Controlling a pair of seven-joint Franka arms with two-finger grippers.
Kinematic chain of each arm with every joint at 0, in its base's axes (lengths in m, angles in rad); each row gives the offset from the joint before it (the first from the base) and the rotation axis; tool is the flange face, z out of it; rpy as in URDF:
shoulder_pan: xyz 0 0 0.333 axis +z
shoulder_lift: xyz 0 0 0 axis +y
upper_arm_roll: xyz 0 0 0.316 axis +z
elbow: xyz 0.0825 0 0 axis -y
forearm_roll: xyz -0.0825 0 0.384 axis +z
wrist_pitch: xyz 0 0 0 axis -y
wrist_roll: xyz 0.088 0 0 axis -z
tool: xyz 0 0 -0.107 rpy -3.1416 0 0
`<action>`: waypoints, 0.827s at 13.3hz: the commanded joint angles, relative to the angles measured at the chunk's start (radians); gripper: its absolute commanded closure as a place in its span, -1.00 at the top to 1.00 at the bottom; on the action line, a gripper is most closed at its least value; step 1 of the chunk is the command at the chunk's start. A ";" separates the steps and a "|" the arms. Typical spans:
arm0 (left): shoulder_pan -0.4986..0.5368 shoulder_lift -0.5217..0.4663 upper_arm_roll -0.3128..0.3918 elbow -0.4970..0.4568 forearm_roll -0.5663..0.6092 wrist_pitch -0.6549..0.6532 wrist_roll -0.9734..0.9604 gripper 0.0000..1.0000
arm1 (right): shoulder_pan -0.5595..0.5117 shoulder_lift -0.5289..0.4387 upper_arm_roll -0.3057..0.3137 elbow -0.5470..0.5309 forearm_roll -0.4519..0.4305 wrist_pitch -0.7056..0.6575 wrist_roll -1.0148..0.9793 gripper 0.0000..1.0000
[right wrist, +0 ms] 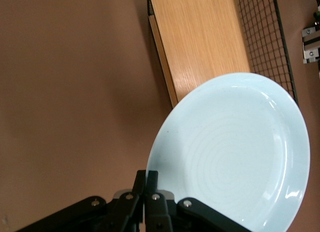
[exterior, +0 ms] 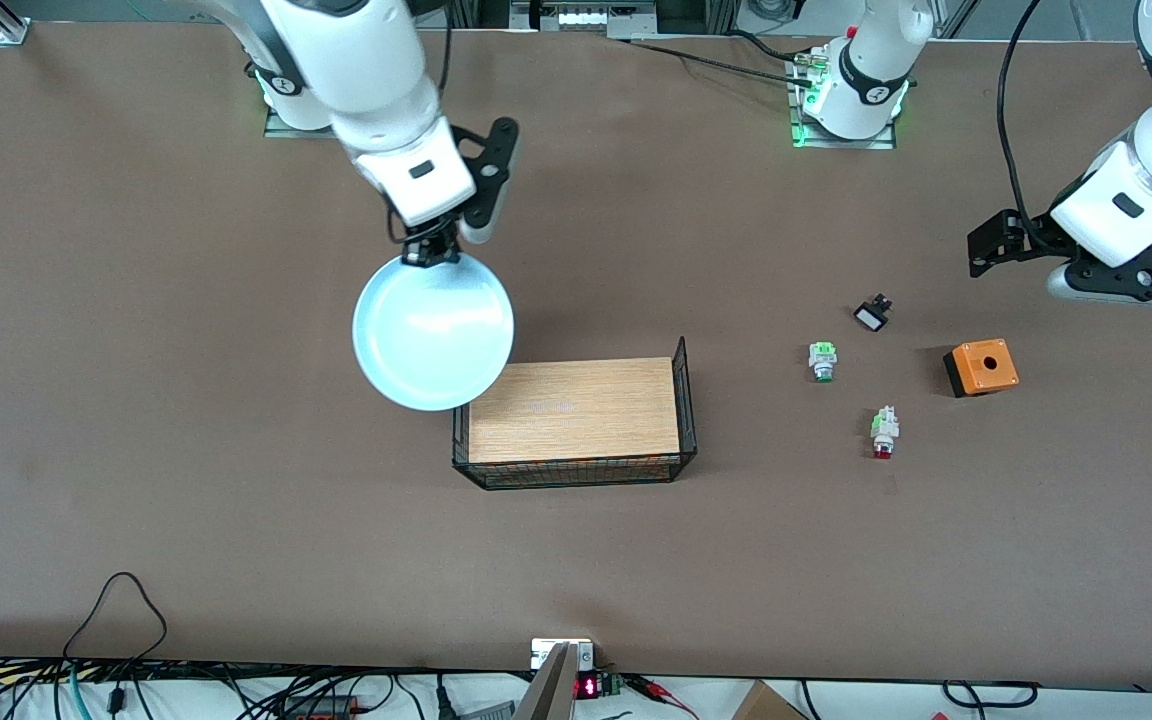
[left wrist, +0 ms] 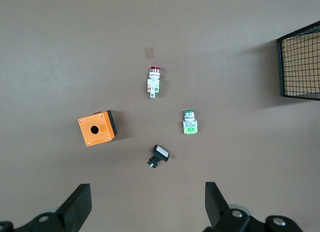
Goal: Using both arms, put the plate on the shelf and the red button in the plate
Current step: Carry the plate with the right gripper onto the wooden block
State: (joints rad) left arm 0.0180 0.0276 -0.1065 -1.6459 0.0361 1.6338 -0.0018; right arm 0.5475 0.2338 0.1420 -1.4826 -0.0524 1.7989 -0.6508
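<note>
The right gripper (exterior: 423, 252) holds its jaws clamped on the rim of the one plate (exterior: 433, 330), in the air over the basket's (exterior: 684, 400) corner; glossy, stiff and likely breakable, it could pivot in an edge pinch. One red button (exterior: 884, 431) lies on the bench beside the basket: light, best taken across its body. The left gripper (left wrist: 145, 204) hangs well off to one side of it, jaws apart.

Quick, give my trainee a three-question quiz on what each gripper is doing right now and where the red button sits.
1. True or false: the right gripper is shut on the plate's rim.
2. The left gripper is: A) open, holding nothing B) shut on the red button C) shut on the orange box.
3. Which lies nearest the front camera: red button, green-capped switch or orange box?

Key: 1 true; 2 A; 3 red button.
</note>
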 commanded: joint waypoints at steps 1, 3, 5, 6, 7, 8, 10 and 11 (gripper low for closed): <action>0.002 0.008 0.001 0.020 -0.019 -0.017 -0.001 1.00 | 0.063 -0.005 -0.010 0.001 -0.046 0.029 0.080 -1.00; 0.002 0.006 0.001 0.020 -0.019 -0.018 -0.001 1.00 | 0.109 0.007 -0.010 -0.001 -0.078 0.080 0.156 -1.00; 0.002 0.008 0.001 0.020 -0.019 -0.018 -0.001 1.00 | 0.166 0.048 -0.010 -0.001 -0.153 0.109 0.248 -1.00; 0.002 0.006 0.001 0.020 -0.019 -0.018 -0.003 1.00 | 0.184 0.073 -0.010 -0.001 -0.184 0.134 0.296 -1.00; 0.002 0.008 0.001 0.020 -0.019 -0.018 -0.003 1.00 | 0.198 0.096 -0.012 -0.002 -0.207 0.157 0.321 -1.00; 0.000 0.008 0.001 0.020 -0.019 -0.018 -0.003 1.00 | 0.201 0.122 -0.012 -0.002 -0.224 0.183 0.333 -1.00; 0.000 0.008 0.001 0.020 -0.019 -0.018 -0.003 1.00 | 0.200 0.174 -0.013 -0.002 -0.242 0.233 0.333 -1.00; 0.002 0.008 0.001 0.020 -0.019 -0.018 -0.001 1.00 | 0.198 0.203 -0.015 -0.002 -0.260 0.258 0.335 -1.00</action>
State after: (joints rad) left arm 0.0180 0.0276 -0.1065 -1.6459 0.0361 1.6337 -0.0018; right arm 0.7417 0.3943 0.1369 -1.4949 -0.2776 2.0181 -0.3323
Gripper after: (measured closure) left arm 0.000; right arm 0.978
